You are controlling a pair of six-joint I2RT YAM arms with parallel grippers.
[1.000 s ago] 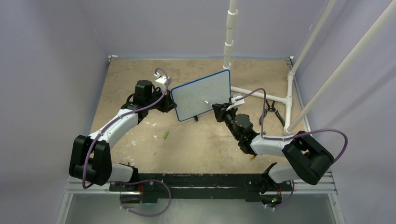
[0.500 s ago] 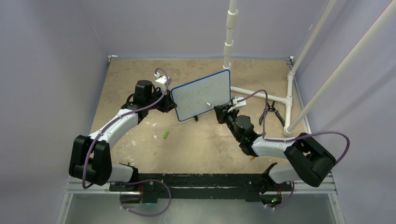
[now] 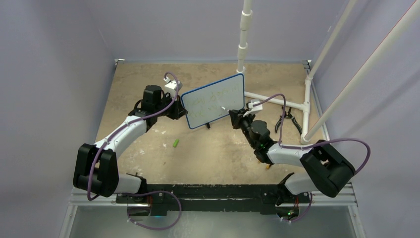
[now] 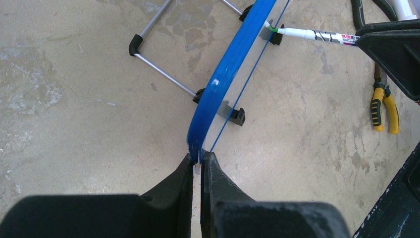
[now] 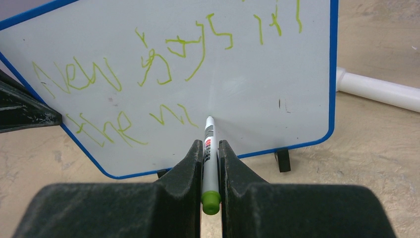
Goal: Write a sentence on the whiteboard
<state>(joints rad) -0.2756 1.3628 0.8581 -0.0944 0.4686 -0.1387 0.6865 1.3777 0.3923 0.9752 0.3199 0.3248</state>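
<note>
The whiteboard (image 3: 214, 100) stands upright on two black feet, blue-framed. It also shows in the right wrist view (image 5: 247, 84) and edge-on in the left wrist view (image 4: 218, 94). The sentence (image 5: 148, 74) runs in green handwriting in two rows. My left gripper (image 3: 179, 111) (image 4: 199, 159) is shut on the board's left edge. My right gripper (image 3: 235, 115) (image 5: 210, 145) is shut on a white marker (image 5: 210, 158) with a green end; its tip meets the board by the second row. The marker also shows in the left wrist view (image 4: 317, 35).
A green marker cap (image 3: 176, 143) lies on the table in front of the board. Pliers with yellow handles (image 4: 382, 106) (image 3: 288, 120) lie to the right. White pipes (image 3: 277, 100) run along the back right. The board's wire stand (image 4: 161, 74) sits behind it.
My right gripper has shifted slightly right along the board's second row with the marker. The left arm and the board have not moved.
</note>
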